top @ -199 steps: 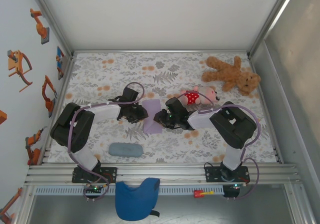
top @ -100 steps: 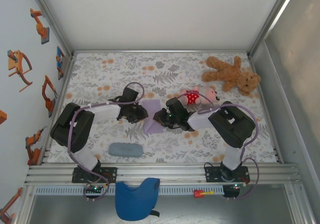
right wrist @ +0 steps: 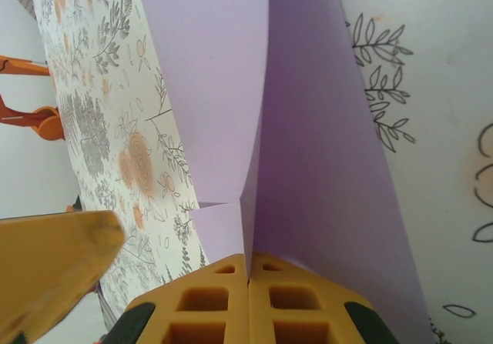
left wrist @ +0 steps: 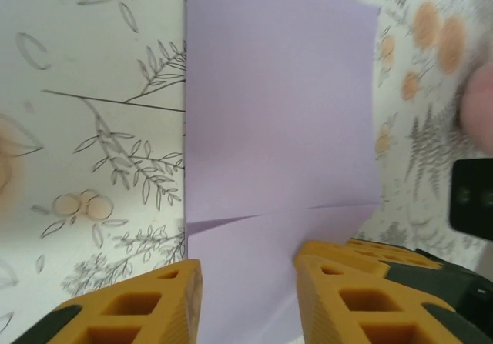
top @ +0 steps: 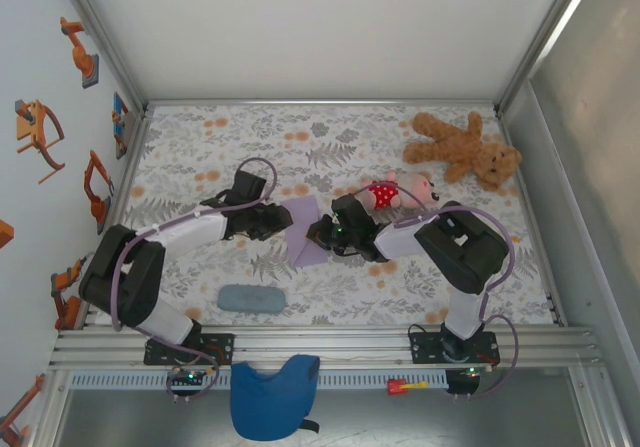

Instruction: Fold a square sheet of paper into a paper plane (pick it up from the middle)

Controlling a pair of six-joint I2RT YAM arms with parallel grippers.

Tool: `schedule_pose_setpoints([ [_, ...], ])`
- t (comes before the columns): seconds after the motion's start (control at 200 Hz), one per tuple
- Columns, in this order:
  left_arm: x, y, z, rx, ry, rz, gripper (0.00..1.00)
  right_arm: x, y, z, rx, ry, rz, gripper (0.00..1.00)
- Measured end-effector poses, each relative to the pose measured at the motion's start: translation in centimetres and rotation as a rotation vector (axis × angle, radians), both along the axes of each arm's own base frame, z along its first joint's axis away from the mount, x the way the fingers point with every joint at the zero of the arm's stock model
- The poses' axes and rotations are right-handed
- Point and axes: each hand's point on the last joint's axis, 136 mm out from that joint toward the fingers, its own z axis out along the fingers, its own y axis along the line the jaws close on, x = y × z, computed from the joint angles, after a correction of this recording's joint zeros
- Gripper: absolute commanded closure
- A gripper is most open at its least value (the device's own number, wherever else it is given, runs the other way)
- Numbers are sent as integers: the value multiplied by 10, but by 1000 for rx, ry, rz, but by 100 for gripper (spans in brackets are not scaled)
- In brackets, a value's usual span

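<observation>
The right claw [right wrist: 248, 267] is clenching its two yellow fingers flat against each other, and it is pinching the square sheet of paper [left wrist: 281, 128] along a crease that runs straight out ahead of the fingertips. From that pinch the pale lavender sheet is spreading away in two panels, one lying to the claw's right on the table [top: 200, 147] and the other rising to its left. A blurred yellow finger is showing low and to the left of this claw in its wrist view.

The left claw [left wrist: 248, 278] is standing released, with its fingers apart. The near edge of the sheet is lying in the gap between them without either pad pressing it, and the rest of the paper is stretching flat ahead of the claw, crossed by a faint fold line just beyond the fingertips.

In the overhead view the two claws are facing each other with the sheet between them. A grey-blue pad [top: 252, 298] is lying well behind the left claw, toward its base. A small pink doll [top: 398, 191] is sitting just beside the right claw's wrist on the far side, and a teddy bear [top: 465, 149] is lying well beyond it.
</observation>
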Motion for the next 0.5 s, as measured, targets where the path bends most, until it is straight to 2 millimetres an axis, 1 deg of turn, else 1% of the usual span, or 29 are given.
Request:
schedule_pose_setpoints([
  [0.07, 0, 8, 11, -18, -27, 28, 46, 1, -1, 6, -1, -30, 12, 100],
  [0.135, -1, 17, 23, -42, -55, 63, 35, 4, -1, 21, 11, -77, 24, 100],
  [0.17, -1, 22, 29, -57, -70, 82, 30, 7, -1, 33, 25, -110, 28, 100],
  [0.225, -3, 29, 41, -82, -100, 103, 24, 11, -2, 57, 54, -171, 34, 100],
  [0.316, -3, 35, 64, -145, -152, 139, 15, 18, -5, 97, 109, -265, 32, 100],
  [0.426, -5, 33, 96, -241, -230, 144, 7, 25, -9, 140, 181, -354, 33, 100],
  [0.501, -7, 29, 117, -311, -276, 137, 4, 29, -12, 163, 225, -397, 32, 100],
])
